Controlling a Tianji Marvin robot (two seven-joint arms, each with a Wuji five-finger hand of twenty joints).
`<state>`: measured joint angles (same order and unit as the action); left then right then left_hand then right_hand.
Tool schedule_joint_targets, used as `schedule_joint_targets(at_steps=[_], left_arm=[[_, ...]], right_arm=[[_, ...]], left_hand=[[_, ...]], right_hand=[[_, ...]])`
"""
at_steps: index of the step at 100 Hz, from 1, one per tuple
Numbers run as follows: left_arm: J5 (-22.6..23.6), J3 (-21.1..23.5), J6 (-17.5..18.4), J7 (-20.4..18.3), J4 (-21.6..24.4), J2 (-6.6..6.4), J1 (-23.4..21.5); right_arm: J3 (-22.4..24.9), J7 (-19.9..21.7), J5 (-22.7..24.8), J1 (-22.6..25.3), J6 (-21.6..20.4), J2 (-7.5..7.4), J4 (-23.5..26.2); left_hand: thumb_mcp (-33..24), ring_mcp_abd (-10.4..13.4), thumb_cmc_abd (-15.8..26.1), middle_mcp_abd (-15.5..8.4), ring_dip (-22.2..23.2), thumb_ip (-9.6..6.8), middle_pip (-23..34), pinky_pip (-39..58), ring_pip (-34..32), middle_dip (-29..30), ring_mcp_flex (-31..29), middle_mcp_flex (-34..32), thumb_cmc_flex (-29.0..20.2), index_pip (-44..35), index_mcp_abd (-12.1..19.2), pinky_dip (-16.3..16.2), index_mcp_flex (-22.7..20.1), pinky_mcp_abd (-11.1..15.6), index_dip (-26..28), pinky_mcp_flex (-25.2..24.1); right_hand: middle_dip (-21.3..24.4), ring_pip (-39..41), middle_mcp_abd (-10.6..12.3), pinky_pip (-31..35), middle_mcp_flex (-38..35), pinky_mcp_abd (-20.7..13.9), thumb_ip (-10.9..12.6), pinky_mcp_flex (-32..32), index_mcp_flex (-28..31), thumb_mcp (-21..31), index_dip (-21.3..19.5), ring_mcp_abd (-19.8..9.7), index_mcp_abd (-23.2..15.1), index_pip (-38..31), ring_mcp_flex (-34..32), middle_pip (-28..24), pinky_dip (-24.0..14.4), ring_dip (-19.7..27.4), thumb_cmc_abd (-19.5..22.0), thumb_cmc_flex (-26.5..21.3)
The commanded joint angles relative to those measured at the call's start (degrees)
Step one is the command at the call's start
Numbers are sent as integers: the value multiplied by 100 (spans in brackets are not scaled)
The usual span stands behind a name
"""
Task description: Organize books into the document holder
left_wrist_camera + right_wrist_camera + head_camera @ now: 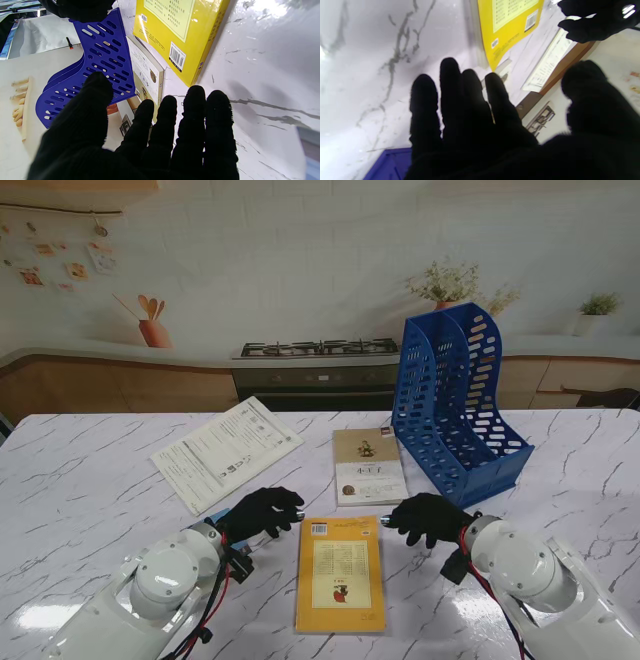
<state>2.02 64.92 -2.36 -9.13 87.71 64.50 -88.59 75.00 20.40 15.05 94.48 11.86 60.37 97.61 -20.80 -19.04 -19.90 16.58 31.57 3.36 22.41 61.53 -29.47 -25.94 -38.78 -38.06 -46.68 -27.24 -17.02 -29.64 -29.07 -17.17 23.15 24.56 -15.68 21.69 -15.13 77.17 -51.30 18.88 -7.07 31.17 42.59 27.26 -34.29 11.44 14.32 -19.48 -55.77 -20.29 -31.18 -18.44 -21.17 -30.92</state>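
Note:
A yellow book (pixel 340 572) lies flat on the marble table between my two black-gloved hands; it also shows as the yellow book (pixel 180 32) and the yellow book (pixel 510 27) in the wrist views. Farther from me lies a beige book (pixel 368 466), seen as the beige book (pixel 146 72) too. The blue document holder (pixel 455 405) stands upright at the right rear, empty. My left hand (pixel 262 512) hovers at the yellow book's far left corner, fingers apart, holding nothing. My right hand (pixel 430 518) hovers at its far right corner, likewise open.
A white printed booklet (pixel 226 450) lies at the left rear, with something blue at its near edge. The marble table (pixel 90 510) stretches to both sides. Behind the table are a counter and a stove (pixel 315 350).

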Motion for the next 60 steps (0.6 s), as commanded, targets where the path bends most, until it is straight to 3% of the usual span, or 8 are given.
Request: schedule_joint_targets(at_steps=[1,21,43,51,60], left_arm=[[-44,-39,-43,-170,59,32,60],[-115,-167,-510,-239,48,49,175],[2,-215,-768,-8,82,100,133],[50,-225,-943,184,157,144,84],[85,-241,-1264,146,229,138,85]], right_arm=[[-97,1,-7,87,178,56,68],[-271,-55,-161,86,694,87,13],[-365,-301,-322,89,900,162,-53],[-385,-332,-350,86,924,173,-49],[-426,-417,-388,71,983,198,-48]], left_hand=[[189,-192,-24,179,13,-17,118,355,-140,19,-109,59,175,98,-212,-11,59,102,-149,228],[533,-655,151,511,-418,-38,157,603,-288,453,-208,-1,198,439,-645,91,55,-289,-389,645],[562,-765,222,635,-521,-61,222,632,-400,554,-263,144,160,587,-843,133,360,-396,-461,792],[553,-779,236,693,-549,-69,273,655,-448,566,-318,159,152,658,-931,153,436,-408,-507,908],[534,-793,263,787,-569,-78,318,676,-521,571,-425,164,110,738,-1074,196,419,-394,-567,1087]], right_hand=[[169,-201,-272,147,192,1112,173,155,-129,-133,122,192,323,185,-47,-85,168,213,-118,207],[310,-370,-594,-15,309,1063,168,327,-144,-220,245,451,675,297,48,61,448,577,-27,166],[320,-426,-651,-62,270,1033,180,487,-122,-288,269,476,750,287,-45,58,574,681,11,79],[322,-440,-659,-53,266,1011,183,524,-113,-305,276,473,751,280,-76,59,604,704,15,71],[325,-452,-678,-40,246,1017,186,574,-102,-312,283,486,776,273,-103,59,634,724,5,52]])
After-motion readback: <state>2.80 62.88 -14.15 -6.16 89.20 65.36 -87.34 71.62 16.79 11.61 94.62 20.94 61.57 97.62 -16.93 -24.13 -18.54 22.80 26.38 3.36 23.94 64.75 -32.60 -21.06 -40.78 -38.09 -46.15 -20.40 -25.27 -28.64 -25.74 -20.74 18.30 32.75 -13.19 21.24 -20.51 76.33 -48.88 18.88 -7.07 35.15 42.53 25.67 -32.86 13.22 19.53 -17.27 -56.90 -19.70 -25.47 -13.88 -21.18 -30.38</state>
